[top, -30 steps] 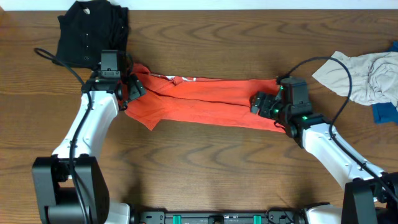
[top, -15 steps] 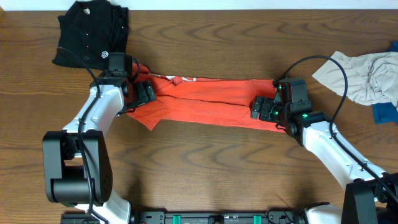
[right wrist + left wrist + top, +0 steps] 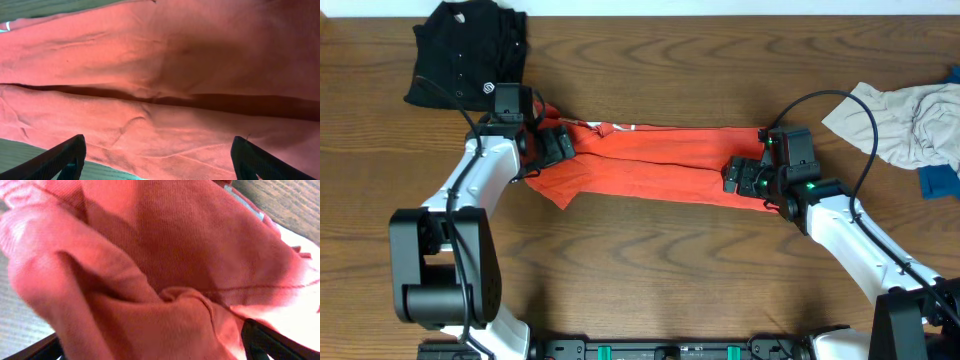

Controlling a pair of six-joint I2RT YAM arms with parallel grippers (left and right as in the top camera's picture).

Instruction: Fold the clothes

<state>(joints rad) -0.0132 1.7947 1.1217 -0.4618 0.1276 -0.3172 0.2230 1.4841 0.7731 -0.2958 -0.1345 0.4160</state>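
Note:
The clothes' main piece, a red-orange T-shirt [image 3: 650, 165], lies folded lengthwise into a long strip across the table's middle, with a bit of white print [image 3: 612, 127] at its top edge. My left gripper [image 3: 552, 148] is at the strip's left end. In the left wrist view bunched red cloth [image 3: 165, 275] fills the wide gap of the open left gripper [image 3: 150, 350]. My right gripper [image 3: 738, 178] hovers over the right end, and in the right wrist view it [image 3: 159, 165] stands open above the flat cloth [image 3: 165, 65].
A black buttoned shirt [image 3: 465, 50] lies folded at the back left, close behind my left arm. A pale grey piece [image 3: 910, 120] and a blue piece [image 3: 940, 180] lie at the right edge. A black cable [image 3: 860, 110] arcs over the right arm.
My left gripper has swung down and to the right onto the shirt's left end, pushing the cloth there into a bunch. The right gripper has stayed put.

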